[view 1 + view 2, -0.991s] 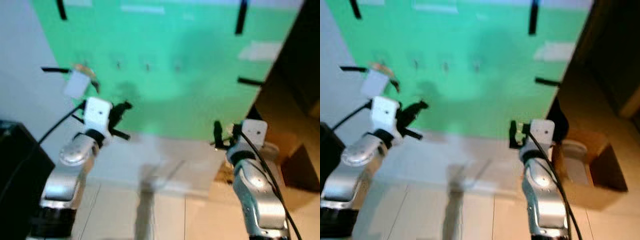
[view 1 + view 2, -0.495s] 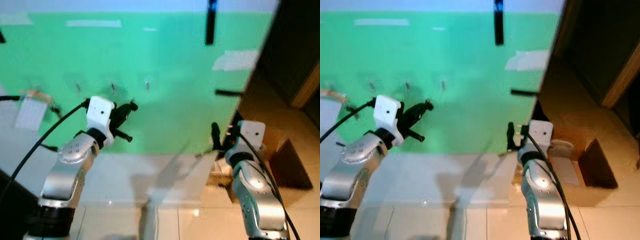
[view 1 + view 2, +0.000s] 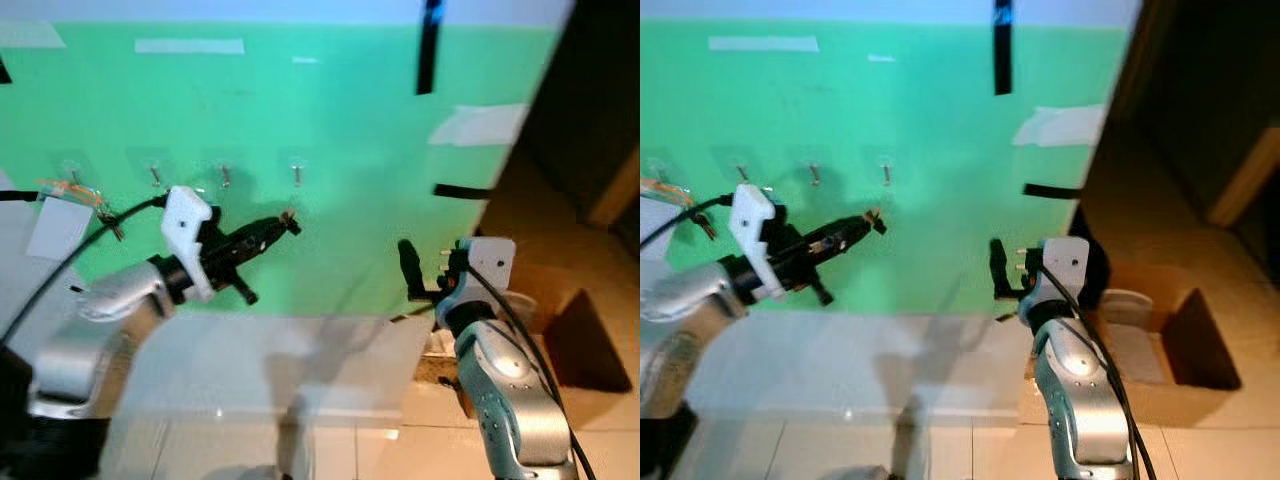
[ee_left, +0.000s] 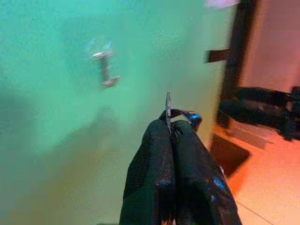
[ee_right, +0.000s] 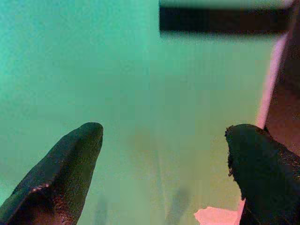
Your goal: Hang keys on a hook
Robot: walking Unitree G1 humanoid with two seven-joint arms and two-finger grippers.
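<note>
My left gripper [image 3: 281,226] is stretched toward the green board [image 3: 350,130] and is shut on a small metal key ring [image 4: 182,114] that pokes out past its fingertips [image 4: 159,136]. The keys sit just below and slightly left of the rightmost of several small metal hooks [image 3: 297,175], apart from it. In the left wrist view that hook [image 4: 106,70] lies ahead on the green surface. My right gripper [image 5: 161,164] is raised lower at the right, open, facing the board with nothing between its fingers [image 5: 65,168].
A white tag [image 3: 58,226] on an orange strap hangs from the leftmost hook [image 3: 75,181]. Black tape strips [image 3: 430,45] hold the board. A cardboard box [image 3: 585,340] stands on the floor at the right, beside a dark doorway. Tiled floor [image 3: 380,450] lies below.
My left arm has reached out toward the board, carrying the keys rightward to just under the rightmost hook. The right gripper has shifted slightly left. The camera has also moved a little.
</note>
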